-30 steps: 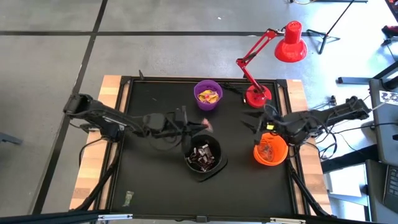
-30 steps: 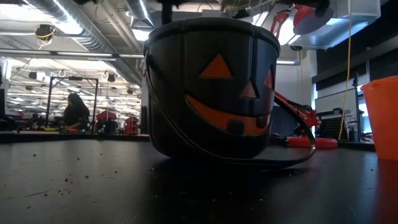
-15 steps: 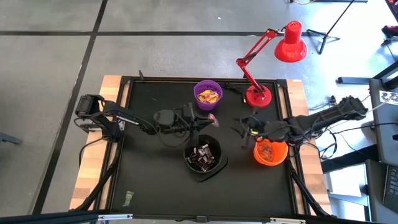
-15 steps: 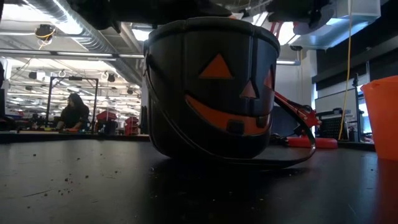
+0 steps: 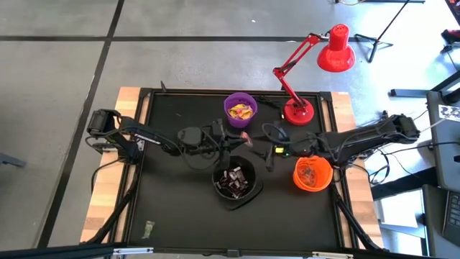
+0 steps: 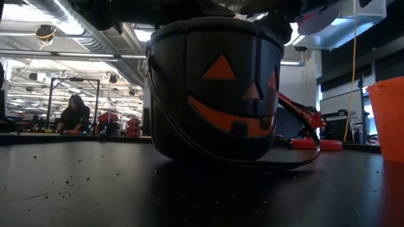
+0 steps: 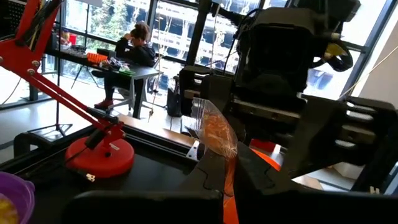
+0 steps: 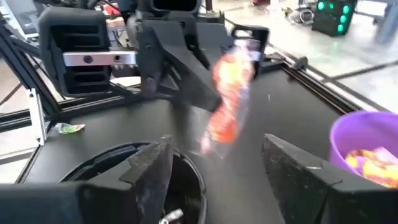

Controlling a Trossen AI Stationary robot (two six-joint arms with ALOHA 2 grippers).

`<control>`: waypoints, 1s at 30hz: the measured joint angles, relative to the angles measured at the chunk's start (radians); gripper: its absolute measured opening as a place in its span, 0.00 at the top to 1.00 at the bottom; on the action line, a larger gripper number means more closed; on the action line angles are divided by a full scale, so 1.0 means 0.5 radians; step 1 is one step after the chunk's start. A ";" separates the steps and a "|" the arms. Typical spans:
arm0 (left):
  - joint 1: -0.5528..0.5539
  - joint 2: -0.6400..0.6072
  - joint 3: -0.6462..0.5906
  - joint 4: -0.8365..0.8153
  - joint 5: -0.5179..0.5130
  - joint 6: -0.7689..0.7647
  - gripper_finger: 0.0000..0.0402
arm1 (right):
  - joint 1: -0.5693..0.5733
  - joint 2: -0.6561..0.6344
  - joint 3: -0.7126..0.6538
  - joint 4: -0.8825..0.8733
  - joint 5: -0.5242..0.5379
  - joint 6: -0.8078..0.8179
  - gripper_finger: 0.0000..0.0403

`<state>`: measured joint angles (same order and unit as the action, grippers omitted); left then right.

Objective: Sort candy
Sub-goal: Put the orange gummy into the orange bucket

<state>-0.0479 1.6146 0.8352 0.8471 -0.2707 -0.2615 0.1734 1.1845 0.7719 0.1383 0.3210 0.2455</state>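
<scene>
A reddish-orange wrapped candy (image 8: 229,93) was held pinched in the shut jaws of the left gripper (image 5: 244,139), above the bench (image 5: 172,208) at centre frame of the high view, between the purple bowl (image 5: 240,110) above it and the black bowl (image 5: 235,181) below it. The piece stood roughly upright out of the left jaws, its long axis running away from the fingertips, as seen in the left wrist view. The right gripper (image 5: 267,153) was just to the right of it in the high view, pointed at it, jaws spread wide and empty; in the right wrist view the candy was centred in the gap between the two fingers (image 8: 149,165), apart from both. A handover was judged to be in preparation: the right jaws would have to advance along their own axis and close across the wrapper's free end. The orange bowl (image 5: 313,175) lay at right of centre.
</scene>
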 joint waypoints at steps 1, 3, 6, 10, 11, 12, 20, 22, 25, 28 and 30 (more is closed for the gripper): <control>0.000 0.000 0.000 0.000 0.000 0.000 1.00 | 0.001 0.023 0.000 0.044 -0.001 -0.024 0.39; 0.000 0.000 0.000 -0.001 0.000 0.000 1.00 | 0.003 0.065 0.000 0.116 -0.002 -0.037 0.38; 0.000 0.000 0.000 -0.003 -0.001 0.000 1.00 | 0.005 0.112 0.000 0.189 0.000 -0.043 0.38; 0.000 0.000 0.000 -0.004 -0.001 0.000 1.00 | 0.004 0.141 -0.001 0.197 0.102 -0.054 0.42; -0.002 0.000 0.000 -0.007 -0.001 0.000 1.00 | 0.005 0.141 0.000 0.197 0.126 -0.072 0.45; -0.003 0.000 0.000 -0.009 -0.001 0.000 1.00 | 0.005 0.141 0.000 0.205 0.139 -0.084 0.47; -0.004 -0.002 0.000 -0.021 -0.002 0.003 1.00 | 0.005 0.141 -0.002 0.254 0.084 -0.185 0.79; -0.003 -0.003 0.000 -0.035 -0.003 0.002 1.00 | 0.004 0.141 -0.003 0.256 0.073 -0.200 0.87; -0.003 -0.005 0.000 -0.052 -0.009 0.003 1.00 | 0.004 0.141 -0.004 0.250 0.068 -0.215 0.96; -0.012 -0.005 0.000 -0.061 -0.018 0.003 1.00 | 0.005 0.141 -0.004 0.244 0.058 -0.233 0.98; -0.013 -0.005 0.001 -0.069 -0.029 0.003 1.00 | 0.005 0.141 -0.004 0.242 0.054 -0.233 0.96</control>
<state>-0.0544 1.6119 0.8358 0.8126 -0.2852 -0.2598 0.1757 1.2552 0.7700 0.2590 0.3478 0.1287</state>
